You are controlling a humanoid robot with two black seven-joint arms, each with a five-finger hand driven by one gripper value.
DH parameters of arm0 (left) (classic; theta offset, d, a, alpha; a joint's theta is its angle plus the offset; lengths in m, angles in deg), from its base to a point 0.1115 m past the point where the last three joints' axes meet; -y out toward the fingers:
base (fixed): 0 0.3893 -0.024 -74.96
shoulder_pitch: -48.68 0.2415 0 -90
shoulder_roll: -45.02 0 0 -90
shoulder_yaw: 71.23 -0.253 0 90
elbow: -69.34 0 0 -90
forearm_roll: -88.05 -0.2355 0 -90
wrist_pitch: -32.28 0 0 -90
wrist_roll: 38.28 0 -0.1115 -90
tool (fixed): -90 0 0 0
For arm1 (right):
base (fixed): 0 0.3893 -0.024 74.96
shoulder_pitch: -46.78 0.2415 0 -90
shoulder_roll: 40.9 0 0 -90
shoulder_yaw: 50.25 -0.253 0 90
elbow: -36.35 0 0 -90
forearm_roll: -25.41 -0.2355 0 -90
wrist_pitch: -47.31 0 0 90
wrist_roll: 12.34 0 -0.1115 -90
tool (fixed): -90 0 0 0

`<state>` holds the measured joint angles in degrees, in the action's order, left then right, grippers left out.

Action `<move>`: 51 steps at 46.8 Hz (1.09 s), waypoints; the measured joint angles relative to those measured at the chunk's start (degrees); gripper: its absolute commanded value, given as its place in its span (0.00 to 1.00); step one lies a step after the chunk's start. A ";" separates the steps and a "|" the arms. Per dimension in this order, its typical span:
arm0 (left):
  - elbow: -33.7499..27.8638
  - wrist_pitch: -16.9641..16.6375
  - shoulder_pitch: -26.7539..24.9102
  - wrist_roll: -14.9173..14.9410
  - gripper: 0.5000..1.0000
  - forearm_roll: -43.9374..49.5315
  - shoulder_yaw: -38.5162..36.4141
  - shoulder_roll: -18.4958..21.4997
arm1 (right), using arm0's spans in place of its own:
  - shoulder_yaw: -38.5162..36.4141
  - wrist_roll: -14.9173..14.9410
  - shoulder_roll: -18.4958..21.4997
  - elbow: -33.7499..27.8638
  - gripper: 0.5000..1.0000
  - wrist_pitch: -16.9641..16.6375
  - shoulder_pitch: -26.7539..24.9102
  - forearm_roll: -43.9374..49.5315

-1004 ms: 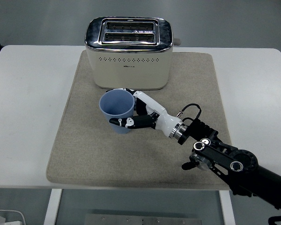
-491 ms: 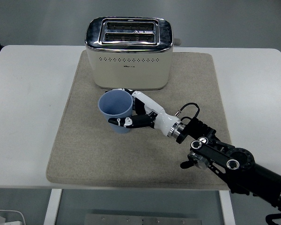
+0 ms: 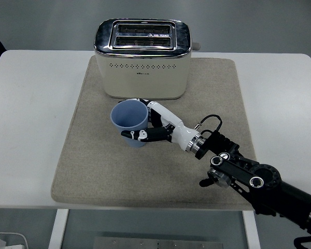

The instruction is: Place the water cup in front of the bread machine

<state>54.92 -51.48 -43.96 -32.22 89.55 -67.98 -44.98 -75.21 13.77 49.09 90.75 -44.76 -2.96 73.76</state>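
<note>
— Seen against the tan mat (image 3: 93,155), just in front of the bread machine (image 3: 143,58): blue water cup (image 3: 129,122), upright, mouth open to the top, long axis vertical. Close to the machine's front face, slightly left of its middle; touching or not, cannot tell.

— And the right hand (image 3: 154,126)?

— Wrapped round the cup from the right side. White fingers (image 3: 156,110) curled behind the far wall, thumb (image 3: 135,136) pressed across the near wall. Holding the cup, plainly. Black arm running back to the lower right corner, over the mat's right part.

— Cup standing on the mat or lifted?

— Base showing below the thumb; standing or lifted, cannot tell.

— Any writing to read?

— Small dark mark on the machine's cream front, under the row of vent dots. Too small to read. Nothing legible on the cup.

— Machine's lie?

— Long side facing the near edge, two slots on top running left to right, chrome top, lever knob out at the right end. Sitting at the mat's far edge, mat centred on the white worktop (image 3: 26,104).
</note>
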 measured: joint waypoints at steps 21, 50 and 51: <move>0.08 0.00 0.00 0.01 1.00 0.00 0.00 -0.01 | 0.51 0.09 0.00 -0.09 0.85 0.51 -0.68 -0.61; 0.09 0.00 0.00 0.01 1.00 0.00 0.00 0.00 | 0.03 0.09 0.00 0.62 0.85 0.37 -0.88 -0.97; 0.09 0.00 0.00 0.01 1.00 0.00 0.00 0.00 | 0.07 0.09 0.00 0.62 0.85 0.35 -0.88 -0.96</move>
<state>55.01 -51.48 -43.96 -32.21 89.55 -67.98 -44.98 -75.14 13.85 49.10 91.37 -44.41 -3.84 72.79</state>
